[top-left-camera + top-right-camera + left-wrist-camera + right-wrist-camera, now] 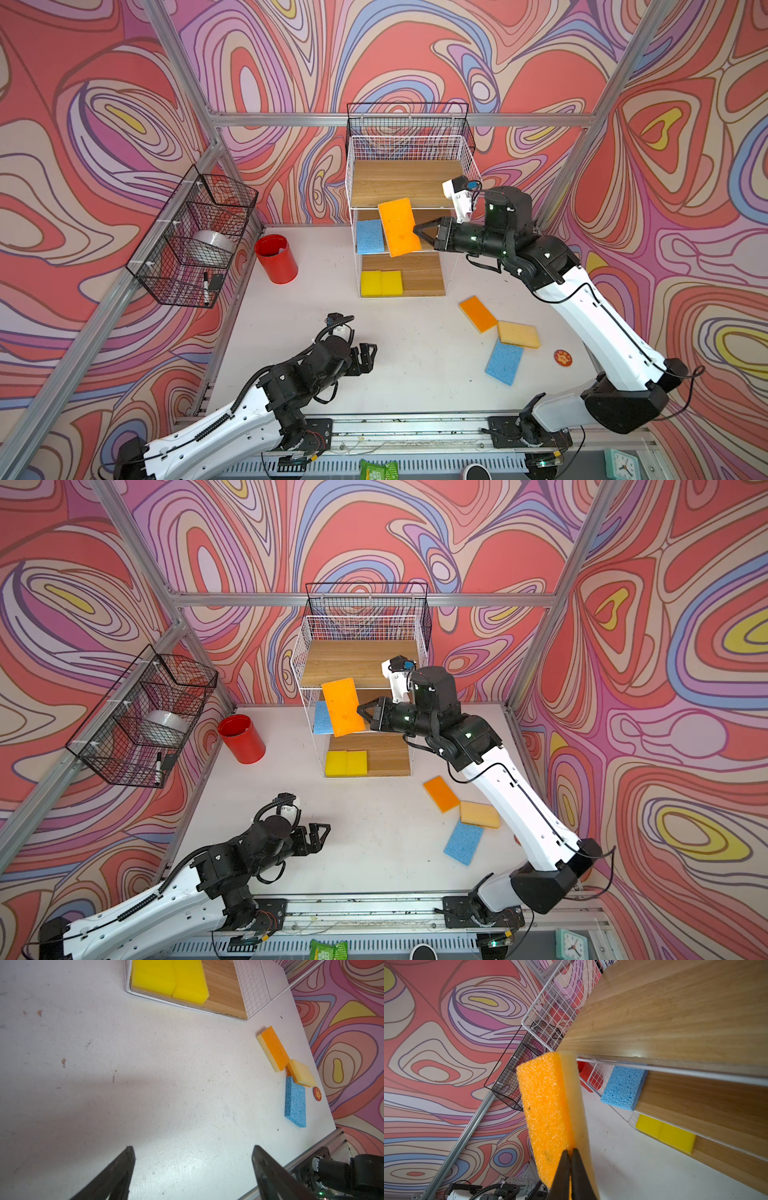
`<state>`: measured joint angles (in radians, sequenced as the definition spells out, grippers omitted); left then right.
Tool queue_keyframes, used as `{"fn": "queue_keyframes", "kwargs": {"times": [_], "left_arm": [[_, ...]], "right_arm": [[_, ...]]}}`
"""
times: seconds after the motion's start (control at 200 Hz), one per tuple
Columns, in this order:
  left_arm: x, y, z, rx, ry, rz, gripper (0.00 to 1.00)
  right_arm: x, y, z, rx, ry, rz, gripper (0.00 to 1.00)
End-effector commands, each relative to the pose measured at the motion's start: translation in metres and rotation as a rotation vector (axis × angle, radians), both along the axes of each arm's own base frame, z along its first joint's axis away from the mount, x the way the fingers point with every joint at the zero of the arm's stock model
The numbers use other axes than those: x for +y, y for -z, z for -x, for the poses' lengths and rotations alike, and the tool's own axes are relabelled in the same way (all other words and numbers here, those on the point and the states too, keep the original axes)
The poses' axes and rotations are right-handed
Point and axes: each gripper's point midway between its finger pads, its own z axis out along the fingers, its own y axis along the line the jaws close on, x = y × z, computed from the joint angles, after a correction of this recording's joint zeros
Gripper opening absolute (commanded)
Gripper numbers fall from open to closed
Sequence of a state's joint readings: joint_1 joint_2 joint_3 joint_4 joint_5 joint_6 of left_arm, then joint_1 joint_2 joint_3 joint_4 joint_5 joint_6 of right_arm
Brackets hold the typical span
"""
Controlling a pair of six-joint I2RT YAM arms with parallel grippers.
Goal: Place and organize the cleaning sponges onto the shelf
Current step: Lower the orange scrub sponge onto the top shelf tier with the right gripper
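The right gripper (415, 231) pinches an orange sponge (398, 226) by the shelf (407, 178), and the left gripper (371, 355) is spread wide.

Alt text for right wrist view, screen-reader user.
The shut right claw grips an orange sponge with a pale yellow layer by one end, its far end near the front edge of the top board of the shelf. A light blue sponge lies on the middle board, two yellow sponges on the bottom one.

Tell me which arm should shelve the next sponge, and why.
Right. The right claw is shut on an orange sponge at the shelf front; the left claw is open, empty and farther away.
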<state>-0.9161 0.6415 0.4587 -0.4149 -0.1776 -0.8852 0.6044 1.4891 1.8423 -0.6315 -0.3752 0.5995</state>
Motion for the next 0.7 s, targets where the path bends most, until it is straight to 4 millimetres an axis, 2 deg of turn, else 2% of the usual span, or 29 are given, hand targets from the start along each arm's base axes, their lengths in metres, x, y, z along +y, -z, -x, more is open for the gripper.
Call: {"fn": "queue_keyframes", "kwargs": {"times": [0.0,0.15,0.275,0.516,0.576,0.586,0.601,0.696], "left_arm": [[0.01,0.011,0.001,0.013,-0.028,-0.033,0.89],[0.007,0.013,0.0,0.015,-0.024,-0.033,0.9],[0.004,0.014,-0.001,0.018,-0.019,-0.028,0.89],[0.005,0.017,-0.001,0.015,-0.019,-0.035,0.89],[0.007,0.017,-0.001,0.013,-0.017,-0.042,0.89],[0.007,0.017,0.0,0.014,-0.018,-0.042,0.89],[0.008,0.018,0.0,0.013,-0.019,-0.044,0.89],[0.009,0.019,0.001,0.01,-0.021,-0.044,0.89]], "right_arm": [[0.007,-0.023,-0.003,-0.063,-0.01,-0.04,0.0],[0.016,-0.042,-0.015,-0.096,0.001,-0.071,0.0],[0.023,-0.049,-0.028,-0.102,0.018,-0.071,0.0],[0.034,-0.047,-0.055,-0.096,0.06,-0.073,0.0],[0.033,-0.052,-0.055,-0.102,0.067,-0.086,0.0],[0.038,-0.043,-0.062,-0.087,0.069,-0.077,0.0],[0.04,-0.04,-0.065,-0.082,0.071,-0.075,0.0],[0.043,-0.04,-0.071,-0.08,0.08,-0.093,0.0]]}}
